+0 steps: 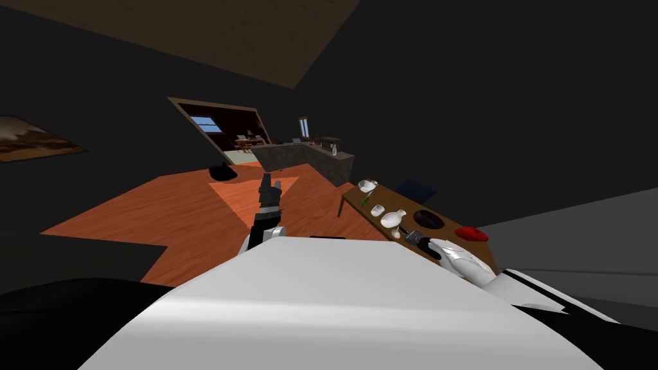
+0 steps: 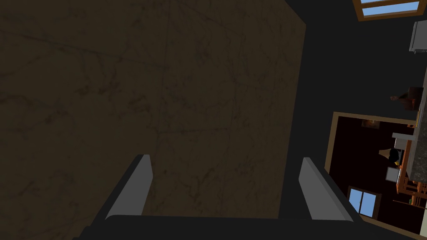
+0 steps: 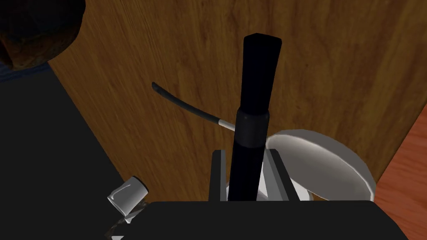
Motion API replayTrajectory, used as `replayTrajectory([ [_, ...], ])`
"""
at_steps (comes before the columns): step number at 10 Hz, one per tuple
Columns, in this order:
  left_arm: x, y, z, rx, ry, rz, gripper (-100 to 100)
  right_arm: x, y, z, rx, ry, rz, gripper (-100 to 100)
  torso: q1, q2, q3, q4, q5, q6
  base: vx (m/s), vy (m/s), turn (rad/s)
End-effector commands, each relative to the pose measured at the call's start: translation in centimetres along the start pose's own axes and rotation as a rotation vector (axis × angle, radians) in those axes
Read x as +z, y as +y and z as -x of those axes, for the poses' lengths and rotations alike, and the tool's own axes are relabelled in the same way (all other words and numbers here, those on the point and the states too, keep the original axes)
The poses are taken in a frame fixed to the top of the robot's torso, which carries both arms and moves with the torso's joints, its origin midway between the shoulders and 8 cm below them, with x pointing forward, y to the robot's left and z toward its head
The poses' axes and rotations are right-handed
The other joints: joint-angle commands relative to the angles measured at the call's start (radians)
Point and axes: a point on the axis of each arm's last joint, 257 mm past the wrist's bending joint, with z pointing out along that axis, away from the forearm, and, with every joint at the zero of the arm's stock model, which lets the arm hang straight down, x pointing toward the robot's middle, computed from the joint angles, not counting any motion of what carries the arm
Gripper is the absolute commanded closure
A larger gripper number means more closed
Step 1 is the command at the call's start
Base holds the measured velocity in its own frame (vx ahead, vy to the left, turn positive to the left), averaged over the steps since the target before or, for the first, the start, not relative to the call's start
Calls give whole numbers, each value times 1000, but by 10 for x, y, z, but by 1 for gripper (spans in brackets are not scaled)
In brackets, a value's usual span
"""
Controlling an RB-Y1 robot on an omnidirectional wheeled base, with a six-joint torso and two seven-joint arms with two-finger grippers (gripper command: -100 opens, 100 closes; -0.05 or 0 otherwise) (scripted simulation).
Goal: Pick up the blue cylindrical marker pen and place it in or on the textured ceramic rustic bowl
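Marker pen (image 3: 256,83), black here, sits clenched in the right end effector (image 3: 245,152) at frame centre, held off the tabletop (image 3: 333,62), likely for carrying to the dark bowl (image 3: 37,29) upper left; the left end effector (image 2: 225,157) is released.

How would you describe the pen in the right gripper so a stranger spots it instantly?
Find the wooden table on the robot's right. Above it, the right gripper grips the pen: a thick black cylinder, unlike the thin curved stick nearby.
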Motion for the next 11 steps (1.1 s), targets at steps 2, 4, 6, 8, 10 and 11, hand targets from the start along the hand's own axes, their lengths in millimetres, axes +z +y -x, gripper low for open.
replayTrajectory([
  [2, 0, 0, 0, 0, 0, 0, 0, -4, -19, -12, 5, 32, -39, 100, -3, 0, 0, 0, 0, 0, 13, 9, 27],
  [4, 0, 0, 0, 0, 0, 0, 0, -10, -52, -26, 27, 75, -105, 100, -8, -1, 0, 0, -1, 0, 40, -59, 40],
  [6, 0, 0, 0, 0, 0, 0, 0, -10, -52, -26, 27, 75, -105, 100, -10, -4, -2, 0, -2, 0, 45, -56, 12],
  [8, 0, 0, 0, 0, 0, 0, 0, -18, -82, -38, 57, 110, -169, 100, -9, -2, -1, 0, -2, 1, 59, -67, 29],
  [10, 0, 0, 0, 0, 0, 0, 0, -21, -92, -42, 69, 122, -192, 100, -12, -3, -2, 0, -3, 1, 43, -80, 18],
  [11, 0, 0, 0, 0, 0, 0, 0, -21, -94, -43, 69, 125, -196, 100, -11, -2, -1, 0, -3, 2, 21, -50, 6],
])
